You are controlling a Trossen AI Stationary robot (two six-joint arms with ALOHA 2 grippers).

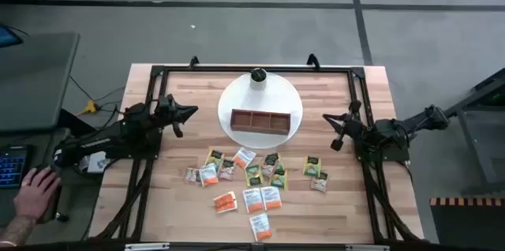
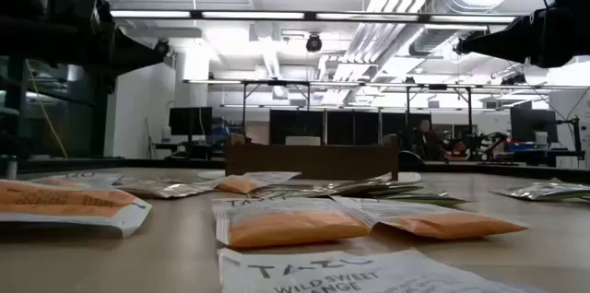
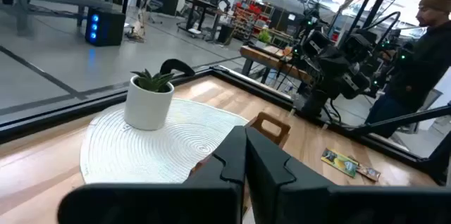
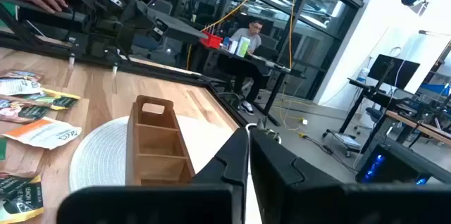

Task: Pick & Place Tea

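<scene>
— So, where's the tea (image 1: 252, 178)?
— Scattered at six o'clock of the tray (image 1: 259, 121).
— Grippers?
— Left gripper (image 1: 192, 111) at nine, right gripper (image 1: 327, 117) at three, both closed, empty.

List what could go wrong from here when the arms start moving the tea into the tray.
1. The tea sachets overlap in a heap, so a gripper may lift two or slip off a flat one.
2. The wooden tray sits on a white mat beside a small potted plant; a reach may tip the plant.
</scene>
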